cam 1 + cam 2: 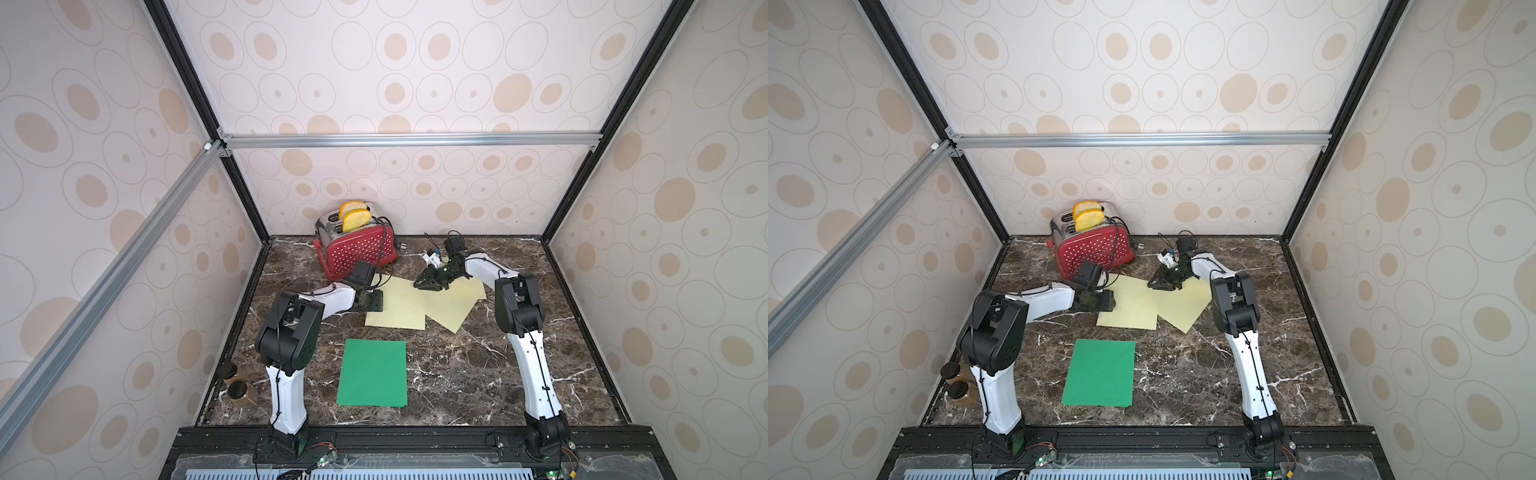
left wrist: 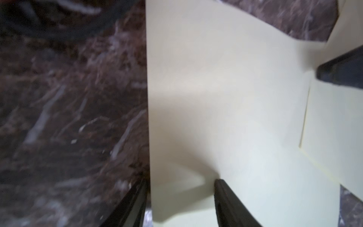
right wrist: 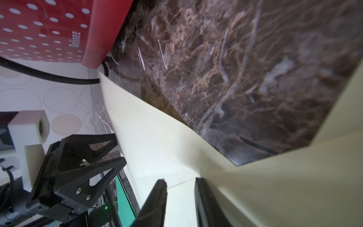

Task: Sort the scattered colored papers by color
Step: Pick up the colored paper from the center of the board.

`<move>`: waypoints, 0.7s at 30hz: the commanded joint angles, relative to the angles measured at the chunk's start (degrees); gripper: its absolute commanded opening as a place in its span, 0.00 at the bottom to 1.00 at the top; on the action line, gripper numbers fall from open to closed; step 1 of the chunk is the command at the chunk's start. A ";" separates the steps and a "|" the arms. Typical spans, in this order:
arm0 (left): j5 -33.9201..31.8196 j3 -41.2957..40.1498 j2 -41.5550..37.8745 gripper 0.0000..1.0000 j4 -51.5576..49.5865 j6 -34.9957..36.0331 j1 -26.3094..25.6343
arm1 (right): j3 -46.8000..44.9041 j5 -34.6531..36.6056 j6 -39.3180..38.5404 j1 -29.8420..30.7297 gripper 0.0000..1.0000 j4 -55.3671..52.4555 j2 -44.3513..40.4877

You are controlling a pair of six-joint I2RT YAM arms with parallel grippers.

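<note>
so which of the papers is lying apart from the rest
The green paper, alone near the front of the table. The cream papers overlap one another farther back, near the toaster.

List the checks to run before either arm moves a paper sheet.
1. Left gripper jaws apart, astride the edge of the left pale cream paper sheet: ok.
2. Right gripper jaws narrowly apart, gripping nothing: ok.
3. Cream sheets squared together: not ok; the right pale cream sheet lies askew, overlapping.
4. Flat green paper sheet apart from cream: ok.
5. Black cord of red polka-dot toaster clear of cream corner: cannot tell.
</note>
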 commanded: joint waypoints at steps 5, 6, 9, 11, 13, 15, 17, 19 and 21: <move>1.11 -7.83 -2.41 0.58 -7.31 -8.15 0.31 | -2.65 4.62 0.13 -0.16 0.31 -3.24 1.20; 1.28 -8.42 -2.85 0.58 -7.19 -9.52 0.06 | -2.72 4.63 0.13 -0.22 0.31 -3.16 1.23; 0.78 -9.68 -4.39 0.58 -8.07 -12.74 -1.28 | -2.88 4.62 0.09 -0.20 0.31 -3.08 1.06; 0.44 -9.89 -4.82 0.58 -9.31 -14.54 -2.35 | -2.99 4.68 0.13 -0.18 0.31 -3.05 1.09; 0.03 -9.69 -4.98 0.58 -11.01 -15.87 -3.33 | -3.09 4.63 0.13 -0.20 0.31 -2.96 0.99; -0.08 -9.86 -5.03 0.58 -11.80 -17.43 -4.08 | -3.34 4.65 0.11 -0.17 0.31 -2.90 0.76; 0.66 -10.29 -4.92 0.58 -11.31 -19.24 -4.59 | -3.70 4.62 0.17 -0.16 0.31 -2.61 0.66; 0.84 -10.56 -4.83 0.58 -11.34 -20.71 -4.99 | -4.03 4.51 0.17 -0.17 0.31 -2.49 0.53; 1.02 -10.95 -5.09 0.58 -11.73 -22.31 -5.24 | -4.22 4.43 0.25 -0.35 0.31 -2.39 0.39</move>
